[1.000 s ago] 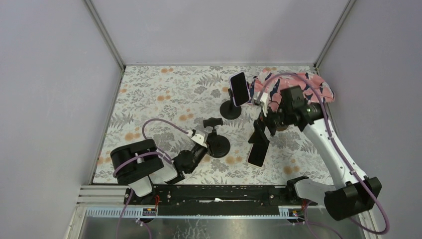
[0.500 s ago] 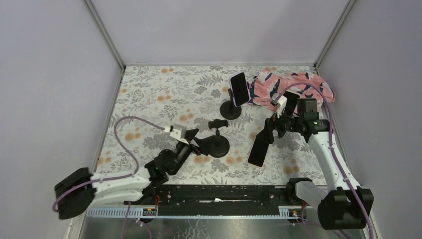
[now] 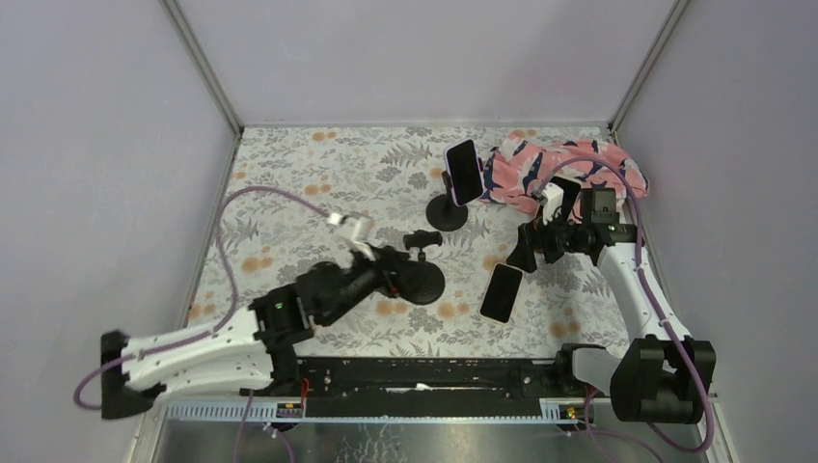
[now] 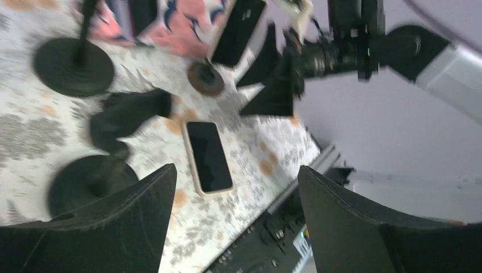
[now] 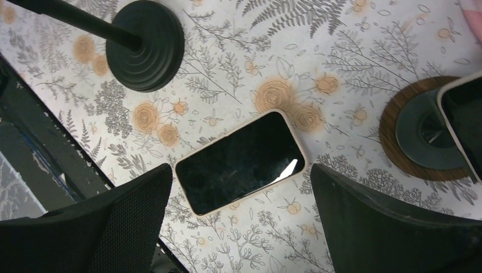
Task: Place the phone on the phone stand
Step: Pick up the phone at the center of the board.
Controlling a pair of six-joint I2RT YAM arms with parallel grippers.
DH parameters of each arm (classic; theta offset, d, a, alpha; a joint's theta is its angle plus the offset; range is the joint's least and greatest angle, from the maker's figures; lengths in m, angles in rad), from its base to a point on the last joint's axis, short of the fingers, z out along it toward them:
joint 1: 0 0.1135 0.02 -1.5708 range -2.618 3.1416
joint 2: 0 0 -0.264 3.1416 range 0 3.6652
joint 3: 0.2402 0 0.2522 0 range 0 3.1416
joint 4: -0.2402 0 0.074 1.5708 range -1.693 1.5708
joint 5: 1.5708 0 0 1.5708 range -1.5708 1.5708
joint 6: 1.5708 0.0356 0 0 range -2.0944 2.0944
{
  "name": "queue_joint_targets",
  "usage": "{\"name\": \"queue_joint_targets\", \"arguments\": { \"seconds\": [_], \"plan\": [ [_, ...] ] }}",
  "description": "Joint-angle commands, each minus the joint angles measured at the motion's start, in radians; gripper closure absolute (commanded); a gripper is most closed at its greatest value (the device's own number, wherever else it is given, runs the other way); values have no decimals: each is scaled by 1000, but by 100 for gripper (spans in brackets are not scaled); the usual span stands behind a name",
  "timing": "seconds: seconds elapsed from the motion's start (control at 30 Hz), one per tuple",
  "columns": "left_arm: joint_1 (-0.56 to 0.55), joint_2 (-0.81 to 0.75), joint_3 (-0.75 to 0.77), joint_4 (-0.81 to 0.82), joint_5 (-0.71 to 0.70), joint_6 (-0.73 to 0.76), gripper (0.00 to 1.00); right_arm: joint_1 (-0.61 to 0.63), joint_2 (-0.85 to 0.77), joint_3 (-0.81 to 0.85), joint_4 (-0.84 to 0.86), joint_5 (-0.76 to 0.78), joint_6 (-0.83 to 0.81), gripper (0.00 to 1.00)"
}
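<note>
**Phone flat on the table, stand unfilled**

The phone (image 3: 502,292) lies screen-up on the flowered table (image 3: 289,183). A second ago it already lay there below the right gripper (image 3: 527,251), whose fingers now stand wide apart above it (nothing between them). The empty phone stand (image 3: 422,280) sits just left of the phone, apart from it. The left arm has risen, and the left gripper (image 3: 394,273) gapes well above the stand's base. It is clear of the base; the overhead view only makes it look close.
</note>
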Motion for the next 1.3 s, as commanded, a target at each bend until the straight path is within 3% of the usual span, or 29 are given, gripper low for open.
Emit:
{"name": "queue_joint_targets", "arguments": {
  "seconds": [0.0, 0.1, 0.27, 0.47, 0.67, 0.9, 1.27],
  "plan": [
    [-192, 304, 218, -203, -84, -5, 14, -19, -16, 7, 28, 95, 21, 0],
    [-274, 528, 390, -253, -199, -18, 8, -50, -24, -1, 57, 152, 61, 0],
    [-300, 831, 582, -338, -330, -66, 1, -99, -34, -5, 104, 244, 148, 0],
    [-271, 1102, 735, -359, -267, -42, 1, -122, -28, 3, 107, 257, 179, 0],
    [-180, 1256, 757, -278, -145, -12, 1, -127, -30, 3, 107, 249, 177, 0],
    [-159, 1358, 823, -275, -123, 11, 1, -127, -22, 6, 103, 232, 174, 0],
    [-149, 1357, 837, -271, -78, -5, 1, -127, -11, 8, 97, 213, 170, 0]
  ]
}}
